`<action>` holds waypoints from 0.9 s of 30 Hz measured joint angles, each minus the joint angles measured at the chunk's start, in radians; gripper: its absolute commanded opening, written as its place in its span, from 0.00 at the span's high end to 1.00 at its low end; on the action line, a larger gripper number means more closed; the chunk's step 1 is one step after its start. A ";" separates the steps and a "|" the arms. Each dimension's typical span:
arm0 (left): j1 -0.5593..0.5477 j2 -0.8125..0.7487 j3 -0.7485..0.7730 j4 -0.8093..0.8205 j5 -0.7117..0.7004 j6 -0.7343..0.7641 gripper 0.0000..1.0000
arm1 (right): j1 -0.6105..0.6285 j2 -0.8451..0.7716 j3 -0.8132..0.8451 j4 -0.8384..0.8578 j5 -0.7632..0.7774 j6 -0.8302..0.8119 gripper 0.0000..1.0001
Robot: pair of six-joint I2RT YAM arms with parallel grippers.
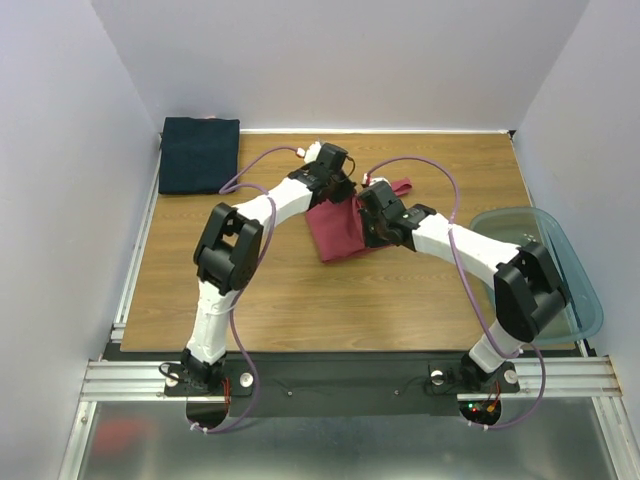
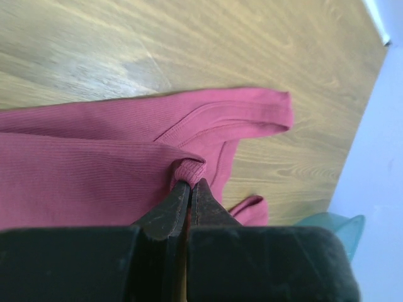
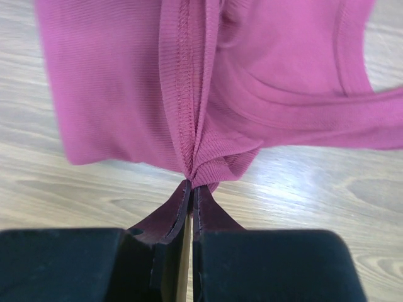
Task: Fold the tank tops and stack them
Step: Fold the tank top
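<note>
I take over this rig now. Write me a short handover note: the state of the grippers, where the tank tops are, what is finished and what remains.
Left gripper: shut, pinching a bunched edge of the rose-red tank top.
Right gripper: shut on a seamed edge of the same top.
Rose-red tank top: mid-table, partly folded, straps toward the far right.
Navy tank top: a flat rectangle at the far left corner, apart from both arms.
Done: the navy one looks folded.
Left: finish folding the rose-red one, then stack the two.
</note>
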 measured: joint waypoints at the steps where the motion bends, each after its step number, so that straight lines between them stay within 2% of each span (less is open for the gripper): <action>1: -0.002 0.018 0.006 0.006 0.008 0.003 0.98 | -0.007 0.000 -0.008 0.000 0.002 0.005 0.86; 2: -0.005 0.038 0.010 0.013 0.016 0.008 0.91 | -0.014 0.000 -0.014 0.000 0.005 0.010 0.78; 3: -0.007 0.058 0.013 0.022 0.034 0.015 0.79 | -0.023 0.000 -0.020 -0.002 0.008 0.020 0.58; 6: -0.012 0.099 0.013 0.050 0.065 0.033 0.58 | -0.036 0.000 -0.034 -0.003 0.029 0.035 0.33; 7: -0.013 0.103 0.013 0.056 0.071 0.044 0.55 | -0.040 0.000 -0.039 -0.003 0.034 0.037 0.29; 9: -0.011 0.104 0.011 0.074 0.082 0.060 0.48 | -0.047 -0.005 -0.048 -0.007 0.058 0.048 0.27; 11: -0.009 0.098 0.011 0.117 0.089 0.077 0.47 | -0.047 -0.016 -0.048 -0.014 0.076 0.052 0.29; 14: 0.002 0.074 0.009 0.140 0.099 0.103 0.46 | -0.047 -0.056 -0.048 -0.017 0.093 0.066 0.37; 15: 0.007 0.058 0.000 0.148 0.100 0.109 0.46 | -0.047 -0.071 -0.048 -0.017 0.093 0.068 0.44; 18: 0.032 -0.030 -0.071 0.175 0.100 0.114 0.50 | -0.046 -0.090 -0.032 -0.017 0.084 0.073 0.54; 23: 0.093 -0.219 -0.267 0.206 0.089 0.116 0.51 | -0.014 -0.023 0.024 -0.016 0.081 0.082 0.53; 27: 0.129 -0.291 -0.411 0.232 0.078 0.121 0.48 | 0.082 0.075 0.085 -0.017 0.102 0.091 0.53</action>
